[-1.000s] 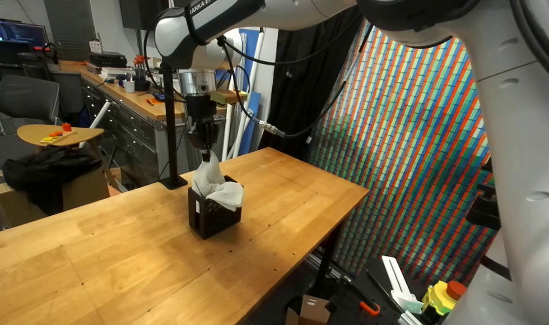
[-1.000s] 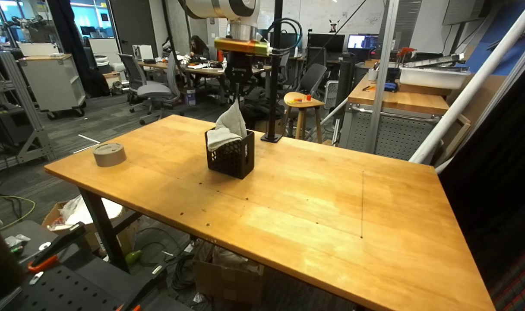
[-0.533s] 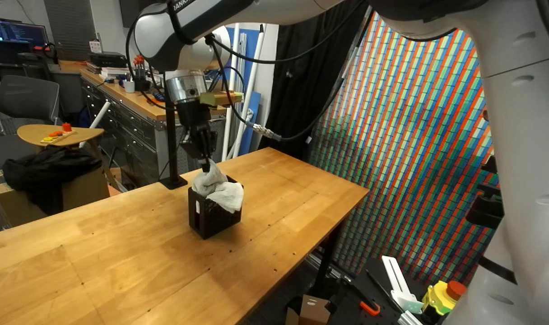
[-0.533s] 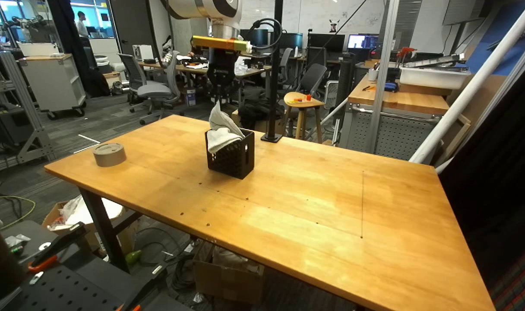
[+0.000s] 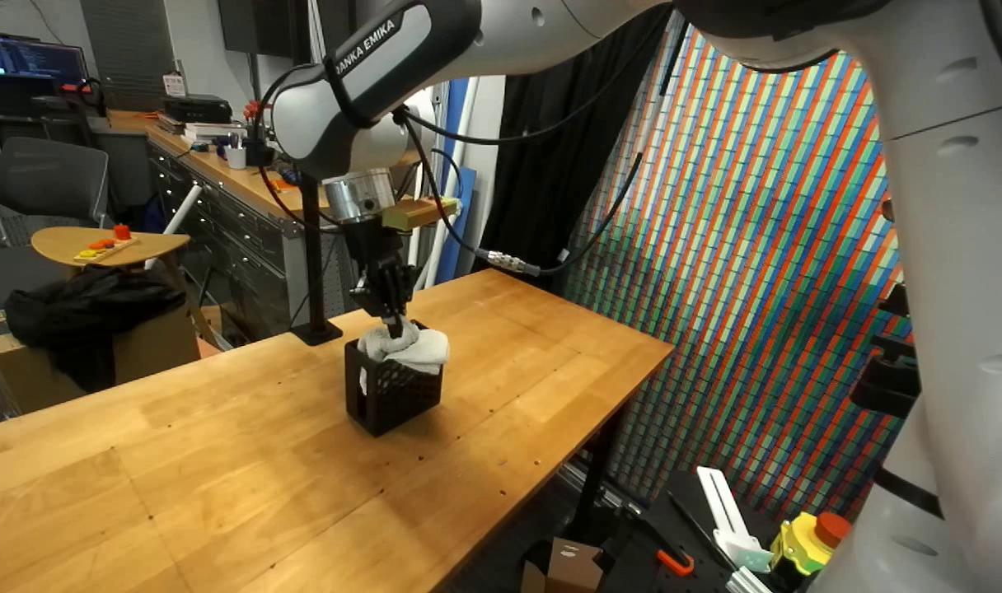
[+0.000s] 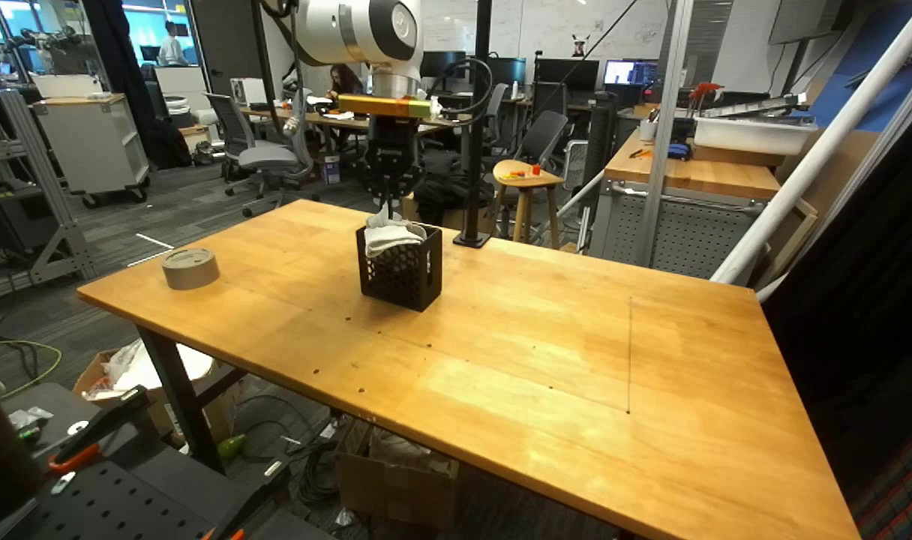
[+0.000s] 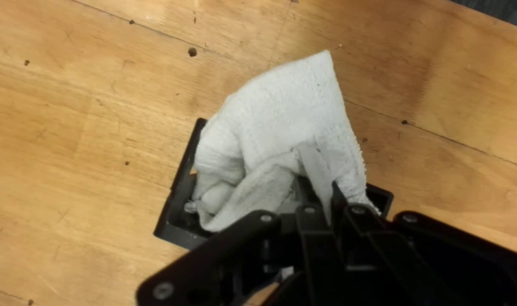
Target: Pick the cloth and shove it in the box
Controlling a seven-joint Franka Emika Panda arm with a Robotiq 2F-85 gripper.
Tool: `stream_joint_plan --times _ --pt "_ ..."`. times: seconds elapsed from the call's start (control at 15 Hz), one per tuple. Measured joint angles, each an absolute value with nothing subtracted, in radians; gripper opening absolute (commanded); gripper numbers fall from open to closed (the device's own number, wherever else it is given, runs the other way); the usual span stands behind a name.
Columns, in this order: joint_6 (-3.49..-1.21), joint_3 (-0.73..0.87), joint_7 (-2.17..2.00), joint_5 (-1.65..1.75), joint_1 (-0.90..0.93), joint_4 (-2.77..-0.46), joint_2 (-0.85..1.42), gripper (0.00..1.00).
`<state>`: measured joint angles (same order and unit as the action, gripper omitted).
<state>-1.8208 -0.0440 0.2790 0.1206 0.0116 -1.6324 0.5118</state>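
The wooden tabletop (image 6: 516,352) before me carries an open-topped black box (image 5: 398,399); at twelve o'clock above it in both exterior views is the black hand (image 7: 321,189), its jaws drawn nearly together with a fold of white cloth (image 7: 279,114) pinched between them. The cloth lies bunched in the mouth of the box and partly over its rim, one corner pointing to one o'clock in the wrist view, while a tape roll (image 6: 191,270) rests at the box's nine o'clock in an exterior view.
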Motion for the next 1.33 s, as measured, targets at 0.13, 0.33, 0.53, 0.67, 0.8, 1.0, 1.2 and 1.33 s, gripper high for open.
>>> stream_joint_plan --times 0.13,0.33,0.53,0.67,0.8,1.0,1.2,1.33 --pt "-1.837 -0.031 0.276 0.133 0.006 -1.641 0.505 0.05" --pt "-1.855 -0.025 0.276 0.135 -0.002 -1.645 0.503 0.05" --pt "-1.873 -0.026 0.276 0.135 -0.003 -1.649 0.507 0.05" --pt "-1.879 -0.026 0.276 0.135 -0.003 -1.651 0.511 0.05" --pt "-1.887 -0.026 0.277 0.135 -0.005 -1.653 0.518 0.05" --pt "-1.901 -0.027 0.283 0.130 -0.009 -1.653 0.535 0.05" --pt "-1.916 -0.031 0.300 0.120 -0.016 -1.650 0.560 0.05" --pt "-1.918 -0.039 0.328 0.091 -0.022 -1.643 0.589 0.05"
